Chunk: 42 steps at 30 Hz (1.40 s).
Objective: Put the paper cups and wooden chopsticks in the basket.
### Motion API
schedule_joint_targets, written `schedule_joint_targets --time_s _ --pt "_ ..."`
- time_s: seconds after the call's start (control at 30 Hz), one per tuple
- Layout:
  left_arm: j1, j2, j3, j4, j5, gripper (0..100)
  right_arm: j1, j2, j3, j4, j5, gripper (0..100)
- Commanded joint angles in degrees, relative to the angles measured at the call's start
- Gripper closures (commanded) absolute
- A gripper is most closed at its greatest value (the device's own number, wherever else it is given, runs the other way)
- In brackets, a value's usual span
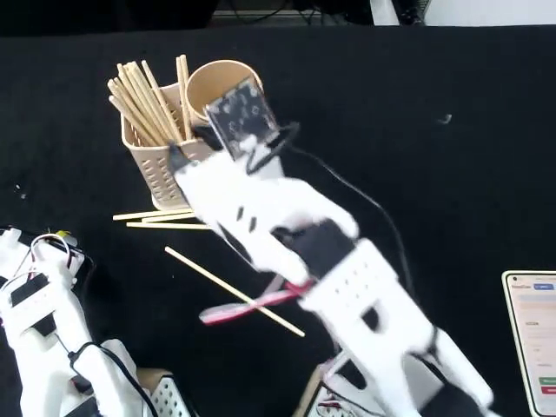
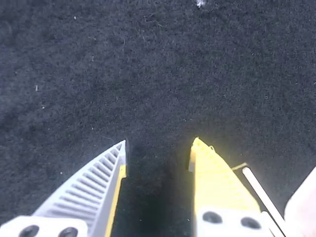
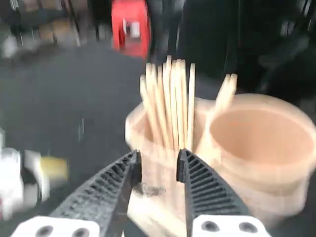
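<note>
Black cloth tabletop (image 1: 469,130), red box (image 3: 129,27) behind

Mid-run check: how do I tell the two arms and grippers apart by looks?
The left arm and right arm are white with black cables. The left gripper has one ribbed grey finger and one yellow finger; the right gripper has two ribbed black fingers. Both have white bases.

The left pincer (image 2: 159,148) pairs a grey ribbed finger (image 2: 94,182), yellow along its inner edge, with a solid yellow finger (image 2: 217,182). Behind the tips, each sits on a white mount with dark screw holes. The right pincer (image 3: 158,155) has two black ribbed fingers (image 3: 207,192) on similar white mounts. Behind it, the right arm (image 1: 347,287) is white with black motor blocks, rows of small holes and a black cable (image 1: 373,205). The left arm (image 1: 43,330) is also white, with black and red wires (image 1: 52,240).
</note>
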Motion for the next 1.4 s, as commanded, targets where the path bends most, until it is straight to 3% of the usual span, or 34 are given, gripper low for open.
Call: schedule_joint_targets --time_s 0.0,0.1,0.17,0.27,0.37,0.53,0.77,1.03,1.37 --pt "0.3 -0.3 -0.6 -1.0 -0.6 79 1.6 -6.5 0.2 22.7 7.5 87.4" --pt "0.3 -0.3 -0.6 -1.0 -0.6 79 6.6 -8.8 4.1 30.5 13.0 87.4" --pt "0.3 -0.3 -0.6 -1.0 -0.6 79 12.3 -9.2 9.2 29.6 14.4 87.4" --pt "0.3 -0.3 -0.6 -1.0 -0.6 79 22.4 -8.2 19.8 18.8 11.1 87.4" --pt "0.3 -0.3 -0.6 -1.0 -0.6 79 28.3 -5.3 30.4 0.7 2.6 87.4" --pt "0.4 -0.3 -0.6 -1.0 -0.6 79 27.5 3.9 37.6 -25.6 -6.3 87.7" --pt "0.4 -0.2 -0.6 -1.0 -0.6 79 24.4 21.1 33.3 -41.6 -16.4 87.7" --pt "0.4 -0.2 -0.6 -1.0 -0.6 79 24.0 37.1 24.4 -42.1 -20.7 87.8" --pt "0.3 -0.3 -0.6 -0.9 -0.6 79 17.1 37.8 16.7 -23.3 -20.6 87.7"
